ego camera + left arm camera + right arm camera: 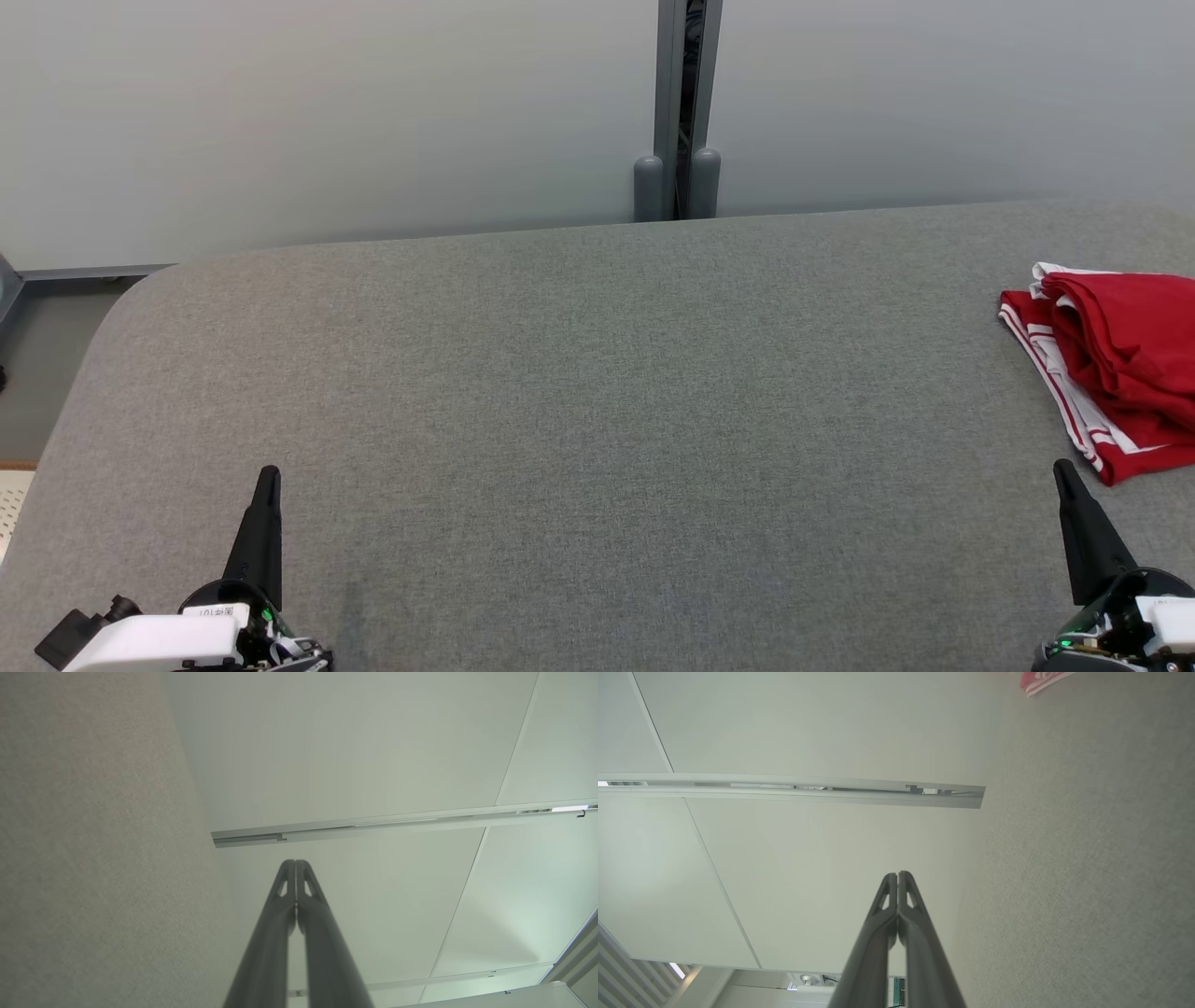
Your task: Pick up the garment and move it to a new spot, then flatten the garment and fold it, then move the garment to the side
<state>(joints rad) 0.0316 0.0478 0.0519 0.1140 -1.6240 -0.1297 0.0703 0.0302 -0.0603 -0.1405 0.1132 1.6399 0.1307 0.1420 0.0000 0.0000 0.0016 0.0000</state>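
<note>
A red garment [1116, 359] with white stripes lies folded at the far right of the grey padded table [597, 420], partly cut off by the head view's right edge. A corner of the garment [1041, 681] shows at the top of the right wrist view. My left gripper [269, 476] sits at the lower left, shut and holding nothing, far from the garment. My right gripper [1061, 469] rests at the lower right, shut and holding nothing, just in front of the garment's near corner. Both pairs of fingers are pressed together in the wrist views: left gripper [295, 863], right gripper [898, 875].
A pale wall panel [327, 112] stands behind the table, with a grey vertical post [686, 103] at its seam. The table's rounded left corner [140, 289] drops off to the floor [37, 373].
</note>
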